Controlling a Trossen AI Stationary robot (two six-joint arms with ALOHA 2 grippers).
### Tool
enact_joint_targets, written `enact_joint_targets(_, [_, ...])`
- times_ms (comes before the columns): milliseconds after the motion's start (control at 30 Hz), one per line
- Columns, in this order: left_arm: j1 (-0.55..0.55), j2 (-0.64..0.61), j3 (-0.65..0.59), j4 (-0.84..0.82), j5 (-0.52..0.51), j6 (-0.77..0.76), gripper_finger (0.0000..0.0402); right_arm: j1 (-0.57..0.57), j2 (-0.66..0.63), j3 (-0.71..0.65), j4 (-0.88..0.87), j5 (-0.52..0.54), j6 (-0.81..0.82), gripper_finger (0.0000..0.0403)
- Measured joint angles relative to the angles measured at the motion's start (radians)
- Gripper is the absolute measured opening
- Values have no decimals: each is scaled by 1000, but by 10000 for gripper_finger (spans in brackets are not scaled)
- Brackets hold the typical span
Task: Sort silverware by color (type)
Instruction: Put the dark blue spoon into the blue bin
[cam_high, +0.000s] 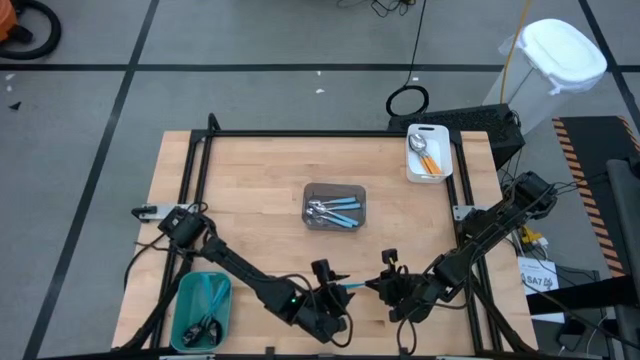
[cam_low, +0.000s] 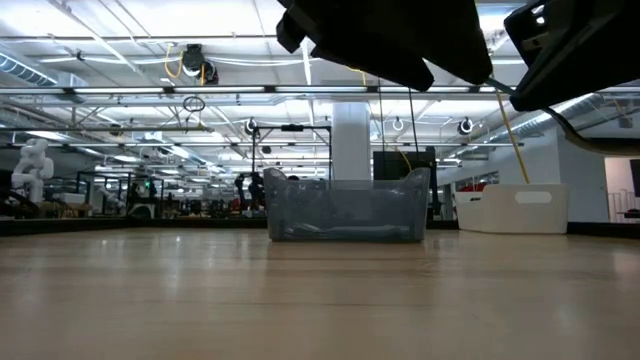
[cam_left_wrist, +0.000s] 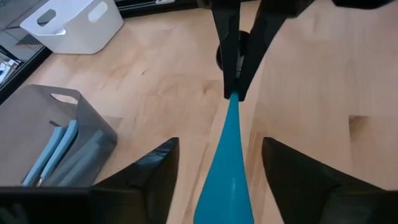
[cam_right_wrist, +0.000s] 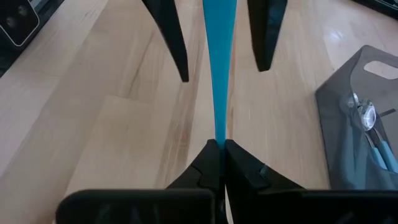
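Light-blue spoon handle (cam_right_wrist: 217, 68); dark black grippers, right gripper (cam_right_wrist: 219, 148), left gripper (cam_left_wrist: 214, 165). Smoky grey bin (cam_high: 335, 207), white bin (cam_high: 429, 153) with orange handles, teal bin (cam_high: 201, 310). Pale wood worktop (cam_high: 260, 170), black frame.

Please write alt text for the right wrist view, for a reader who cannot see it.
The right gripper is shut on the tip of a light-blue spoon handle, which runs out between the open fingers of the left gripper above a wooden table. A grey bin to one side holds more spoons.
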Motion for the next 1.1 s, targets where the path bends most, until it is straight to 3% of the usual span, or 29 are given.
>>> enact_joint_targets(567, [2, 0, 0, -4, 24, -23, 59, 0, 0, 0, 0, 0, -9, 4])
enact_joint_targets(767, [2, 0, 0, -8, 19, -38, 58, 0, -1, 0, 1, 3, 2, 26])
enact_joint_targets(1100, [-14, -16, 0, -151, 9, -185, 58, 1, -1, 0, 8, 3, 33, 129])
